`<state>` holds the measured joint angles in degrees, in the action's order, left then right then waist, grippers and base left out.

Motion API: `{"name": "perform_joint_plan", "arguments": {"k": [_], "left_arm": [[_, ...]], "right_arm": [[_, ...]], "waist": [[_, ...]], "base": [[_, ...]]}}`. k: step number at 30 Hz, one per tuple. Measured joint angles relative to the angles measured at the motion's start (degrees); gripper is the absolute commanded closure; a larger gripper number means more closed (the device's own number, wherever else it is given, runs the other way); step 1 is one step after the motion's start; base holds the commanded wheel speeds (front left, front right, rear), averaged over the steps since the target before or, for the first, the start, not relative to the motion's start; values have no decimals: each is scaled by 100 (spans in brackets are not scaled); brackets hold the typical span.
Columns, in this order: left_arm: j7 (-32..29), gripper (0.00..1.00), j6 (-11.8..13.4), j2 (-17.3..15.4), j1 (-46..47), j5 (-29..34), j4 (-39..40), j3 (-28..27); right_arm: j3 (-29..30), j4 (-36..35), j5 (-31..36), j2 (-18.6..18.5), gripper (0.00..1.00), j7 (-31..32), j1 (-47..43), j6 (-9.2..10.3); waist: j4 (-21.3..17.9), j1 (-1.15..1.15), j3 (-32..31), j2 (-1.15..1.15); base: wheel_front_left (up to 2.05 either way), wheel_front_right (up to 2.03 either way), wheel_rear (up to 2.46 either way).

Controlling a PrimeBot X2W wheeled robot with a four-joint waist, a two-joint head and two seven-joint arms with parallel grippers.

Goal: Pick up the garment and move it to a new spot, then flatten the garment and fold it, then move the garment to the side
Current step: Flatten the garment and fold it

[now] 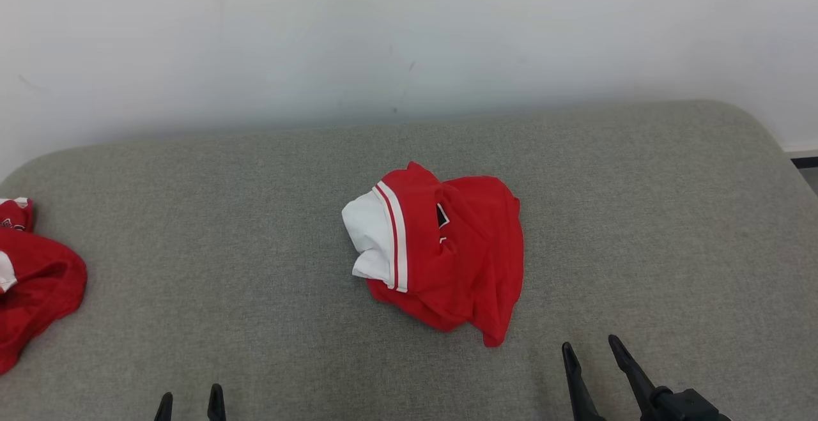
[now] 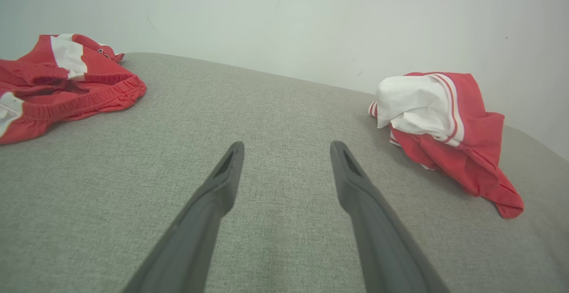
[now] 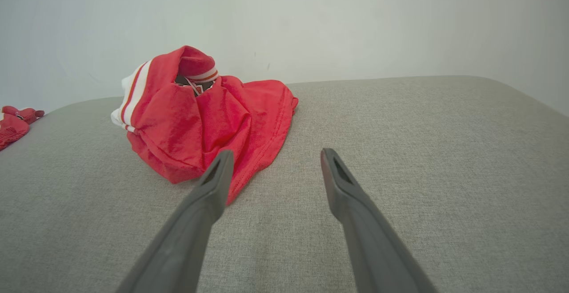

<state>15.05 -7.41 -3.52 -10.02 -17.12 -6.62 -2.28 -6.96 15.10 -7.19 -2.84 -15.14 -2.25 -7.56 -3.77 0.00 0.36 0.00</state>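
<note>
Grey woven fabric covers the padded surface [image 1: 255, 248]. Nearest the camera, the left gripper [image 1: 191, 392] and right gripper [image 1: 589, 342] both sit low with fingers spread wide and nothing in them, probably staged for the pickup. Mid-surface, a bit ahead of the right one, the garment [image 1: 447, 261] lies bunched up: slick red knit, white panel, striped trim. Another red heap, elastic-waist shorts [image 1: 38, 287], sits well off to the left. Plain white wall [image 1: 409, 38] behind.
</note>
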Motion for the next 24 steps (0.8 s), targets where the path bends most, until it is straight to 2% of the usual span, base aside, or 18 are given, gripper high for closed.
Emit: {"name": "perform_joint_plan", "arguments": {"k": [9,14,17,24], "left_arm": [[0,0,0,-48,46,-64,-49,15],[0,0,-1,-158,428,-283,-187,369],[-45,0,-12,-303,914,-474,-624,610],[-1332,0,87,-360,2990,-823,-1652,612]], "right_arm": [[-22,14,-30,0,0,1,9,0],[-33,37,-36,0,0,0,46,0],[-56,42,-53,0,0,1,76,0],[-149,2,-51,-1,0,0,152,0]], "waist": [[-83,0,18,0],[-129,0,26,0],[-174,0,39,0],[-333,1,206,0]], "base": [[0,0,0],[0,0,0],[0,0,0],[0,0,0]]}}
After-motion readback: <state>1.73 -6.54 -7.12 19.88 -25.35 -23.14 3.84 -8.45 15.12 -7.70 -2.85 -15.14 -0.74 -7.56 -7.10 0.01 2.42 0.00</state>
